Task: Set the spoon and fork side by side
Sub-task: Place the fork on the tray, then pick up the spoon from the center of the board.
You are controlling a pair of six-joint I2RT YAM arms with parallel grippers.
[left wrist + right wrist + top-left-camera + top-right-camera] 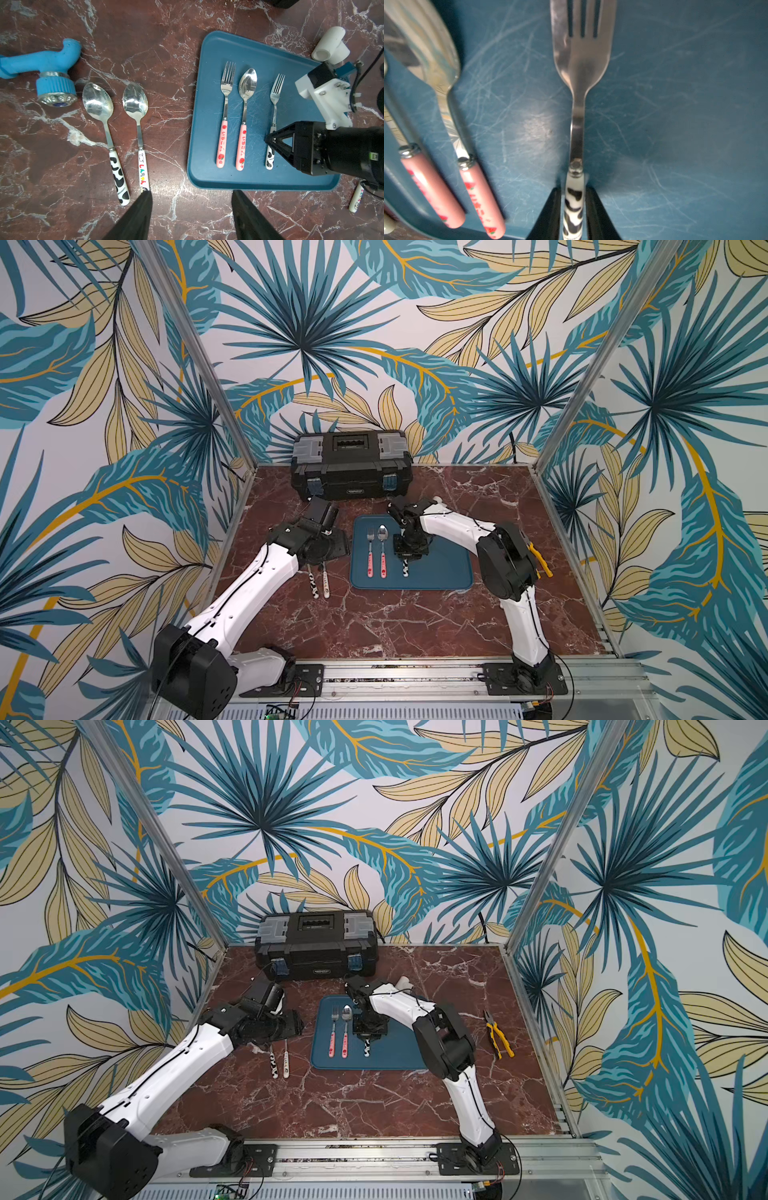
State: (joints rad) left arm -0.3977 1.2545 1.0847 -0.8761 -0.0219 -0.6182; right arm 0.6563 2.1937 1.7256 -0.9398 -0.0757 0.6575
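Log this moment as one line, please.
right tool: astride cow-print fork handle on tray, grip unclear | left tool: open, empty | pink fork and pink spoon: side by side on tray

Both top views look down from high at the robot's side onto the blue tray (440, 572) (399, 1056) in mid-bench, far off. The left wrist view hangs above the bench beside the tray (259, 178), taking it in whole. The right wrist view sits very near the tray floor (675, 104).

Even, bright overhead light — glare on spoon bowls (97, 101), right-wrist view blurred.
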